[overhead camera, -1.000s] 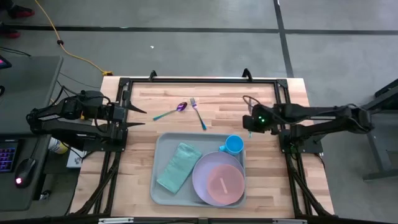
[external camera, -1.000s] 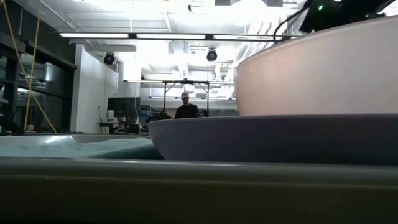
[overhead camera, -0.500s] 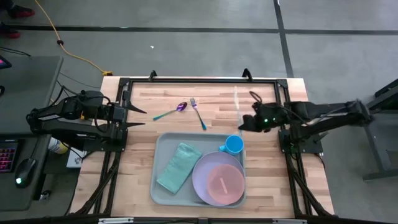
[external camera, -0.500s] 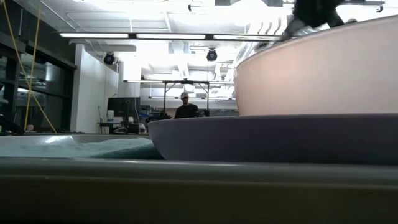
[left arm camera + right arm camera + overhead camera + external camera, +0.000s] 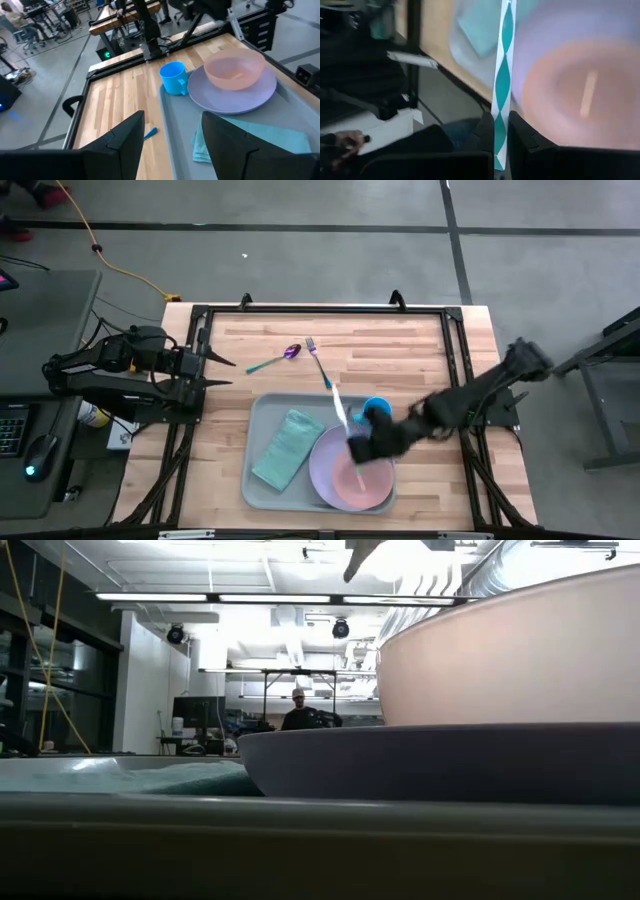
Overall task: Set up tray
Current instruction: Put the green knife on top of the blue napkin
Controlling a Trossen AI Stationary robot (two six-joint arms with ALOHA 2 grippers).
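Observation:
The pale grey-green tray [image 5: 262, 415] lies at the table's near middle. It holds a folded teal napkin [image 5: 287, 447], a lavender plate [image 5: 325, 460] with a pink bowl [image 5: 365, 477] on it, and a blue cup [image 5: 377, 411]. A spoon [image 5: 275, 361] and a fork [image 5: 318, 361] lie on the wood beyond the tray. My right gripper [image 5: 358, 442] hangs over the plate and bowl, shut on a teal-and-white striped straw [image 5: 503, 75]. My left gripper [image 5: 172, 145] waits open at the table's left edge. My right gripper pinches the striped straw near one end [image 5: 499, 142] between its two fingers. The fingers slant down from the table's right side and the straw runs on along them. The straw is lifted clear, its free end [image 5: 334, 392] over the tray's far part.
Black frame rails run along the table's left, far and right edges [image 5: 320, 308]. Bare wood lies right of the tray and along the far side. In the low view a person [image 5: 298, 718] sits far back in the room.
My right gripper has swung from the table's far right toward the near edge and leftward, rising and rolling, and now hangs over the plate and bowl in the tray. The straw has travelled with it, clear of the table.

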